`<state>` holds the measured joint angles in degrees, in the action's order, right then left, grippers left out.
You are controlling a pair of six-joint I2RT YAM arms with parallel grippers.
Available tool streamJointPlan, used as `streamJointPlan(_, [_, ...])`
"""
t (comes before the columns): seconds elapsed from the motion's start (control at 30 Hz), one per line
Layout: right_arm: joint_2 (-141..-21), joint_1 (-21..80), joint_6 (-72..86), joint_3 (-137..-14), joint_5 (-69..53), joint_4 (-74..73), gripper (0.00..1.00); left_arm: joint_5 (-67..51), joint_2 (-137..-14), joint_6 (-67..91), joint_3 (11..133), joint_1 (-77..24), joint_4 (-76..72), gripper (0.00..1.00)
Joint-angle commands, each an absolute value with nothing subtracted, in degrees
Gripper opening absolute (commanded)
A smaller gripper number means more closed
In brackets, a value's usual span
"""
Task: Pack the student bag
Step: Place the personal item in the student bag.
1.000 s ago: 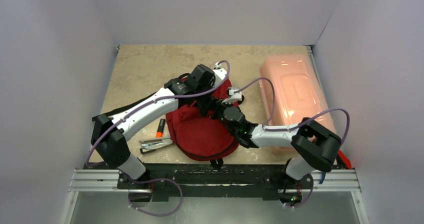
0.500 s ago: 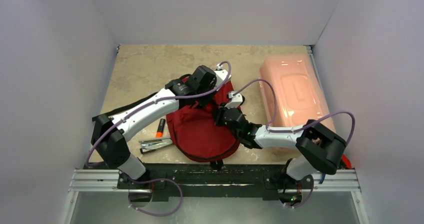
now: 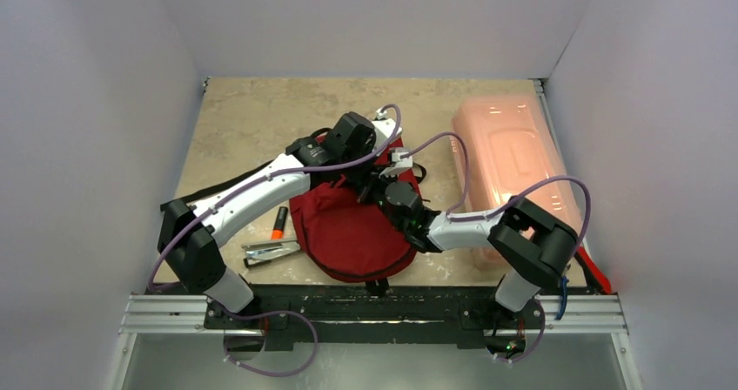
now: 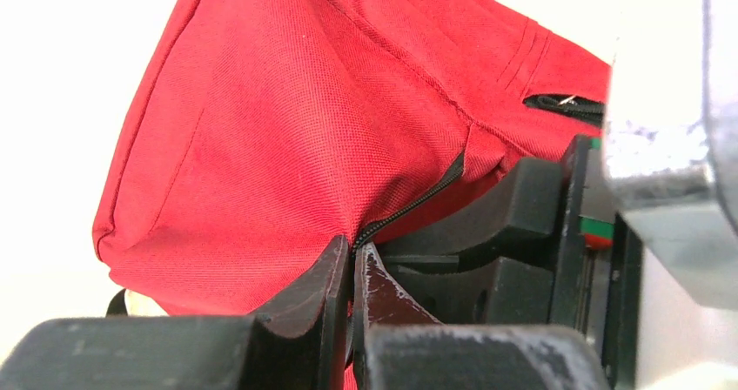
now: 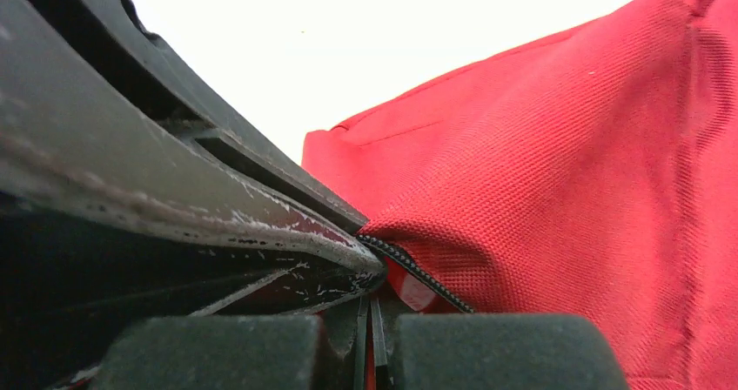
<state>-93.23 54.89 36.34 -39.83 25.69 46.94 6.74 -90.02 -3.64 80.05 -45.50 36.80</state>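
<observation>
The student bag, dark red with black zippers, lies near the front middle of the table. My left gripper is at its far upper edge, shut on the fabric beside the black zipper. In the left wrist view the jaws pinch that seam, with red cloth spread beyond. My right gripper sits right next to it, shut beside the same zipper edge. A sliver of red shows between its closed fingers. The left gripper's fingers press close on the left of that view.
A pale pink translucent box lies at the right. An orange and black marker and a stapler lie left of the bag. A black strap trails to the left, under the left arm.
My right gripper has closed from open beside the bag's zipper edge and shifted left toward the left gripper. The left gripper has kept its grip and hardly moved.
</observation>
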Motion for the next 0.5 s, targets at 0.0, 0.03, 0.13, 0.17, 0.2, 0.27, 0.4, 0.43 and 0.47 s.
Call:
streamJointPlan(0.0, [-94.92, 53.71, 33.76, -40.55, 20.84, 62.32, 0.0, 5.47, -85.98, -3.29, 80.87, -46.09, 32.8, 0.0])
streamJointPlan(0.03, [-94.95, 53.7, 33.86, -40.11, 20.43, 62.05, 0.02, 4.94, -86.03, -3.08, 80.78, -46.1, 32.8, 0.0])
streamJointPlan(0.13, [-92.75, 53.7, 34.38, -39.08, 21.9, 54.84, 0.04, 3.98, -86.77, -2.0, 81.7, -46.07, 33.46, 0.0])
streamJointPlan(0.17, [-91.38, 53.7, 33.99, -38.21, 22.51, 53.23, 0.07, 4.05, -86.95, -1.63, 82.07, -46.06, 33.74, 0.0])
streamJointPlan(0.2, [-90.08, 53.7, 33.52, -37.67, 22.66, 50.87, 0.09, 4.04, -87.03, -1.28, 82.22, -46.1, 33.95, 0.0])
streamJointPlan(0.27, [-86.99, 53.7, 33.89, -37.63, 24.41, 41.55, 0.16, 3.77, -86.89, -0.5, 82.31, -45.98, 34.14, 0.17])
streamJointPlan(0.4, [-81.14, 53.74, 33.66, -35.48, 22.83, 29.43, 0.26, 1.9, -84.87, 2.48, 81.18, -45.71, 34.35, 0.55])
streamJointPlan(0.43, [-79.04, 53.75, 33.16, -33.56, 22.1, 28.77, 0.28, 1.51, -84.04, 3.37, 80.8, -45.56, 34.45, 0.59])
streamJointPlan(0.47, [-76.3, 53.78, 32.83, -31.52, 21.03, 28.82, 0.33, 1.42, -82.89, 4.53, 80.29, -45.2, 34.68, 0.61])
